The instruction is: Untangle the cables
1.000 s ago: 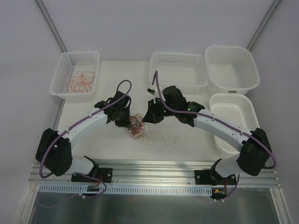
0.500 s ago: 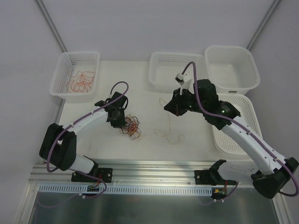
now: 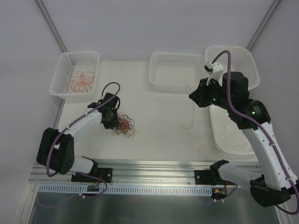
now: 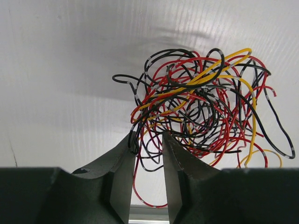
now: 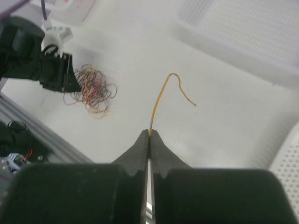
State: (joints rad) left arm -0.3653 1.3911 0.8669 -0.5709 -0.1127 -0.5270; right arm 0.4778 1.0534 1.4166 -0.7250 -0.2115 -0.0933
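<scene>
A tangle of cables (image 3: 123, 126) in red, black and yellow lies on the white table; the left wrist view shows it close up (image 4: 201, 112). My left gripper (image 3: 111, 121) sits at the tangle's left edge. Its jaws (image 4: 148, 138) stand open a little, with a few black and red strands running through the gap. My right gripper (image 3: 193, 96) is raised at the right, shut on one yellowish cable (image 5: 161, 95). That cable (image 3: 188, 127) hangs down alone and trails on the table. The tangle (image 5: 93, 91) shows far to the left in the right wrist view.
A basket (image 3: 65, 60) at the back left holds several red and orange strands. Another basket (image 3: 198, 59) stands at the back middle, a white tub (image 3: 252, 70) at the back right, and a long basket (image 3: 247, 105) under my right arm. An aluminium rail (image 3: 154, 170) runs along the near edge.
My right gripper has swung right and up, drawing the yellowish cable out of the tangle. My left gripper and the tangle have slid a little to the left.
</scene>
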